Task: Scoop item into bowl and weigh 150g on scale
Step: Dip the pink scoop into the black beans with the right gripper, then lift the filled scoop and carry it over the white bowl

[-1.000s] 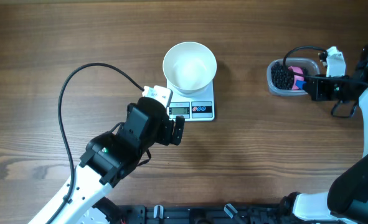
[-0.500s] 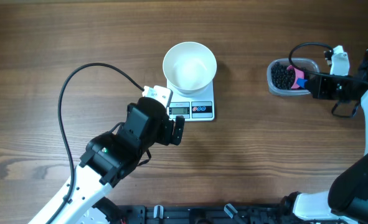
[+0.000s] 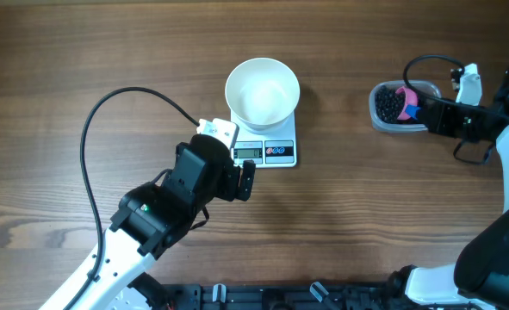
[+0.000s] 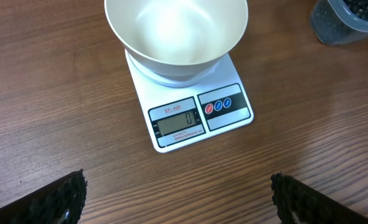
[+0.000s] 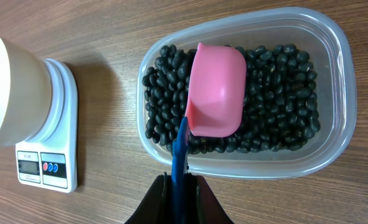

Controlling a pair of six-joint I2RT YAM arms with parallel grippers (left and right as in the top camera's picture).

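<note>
Wooden table, bowl covering most of scale, left gripper wide open, fingertips cropped, right gripper clamped on handle of scoop, scoop hiding some beans in tub.

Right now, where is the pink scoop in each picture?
Overhead: the pink scoop is at the far right, inside the clear tub of black beans.
Left wrist: not in it; only the tub's corner shows, top right.
Right wrist: in the middle, among the beans, its blue handle in the shut right gripper.
Shared landmark: the white scale with the bowl on it shows in all three.
</note>
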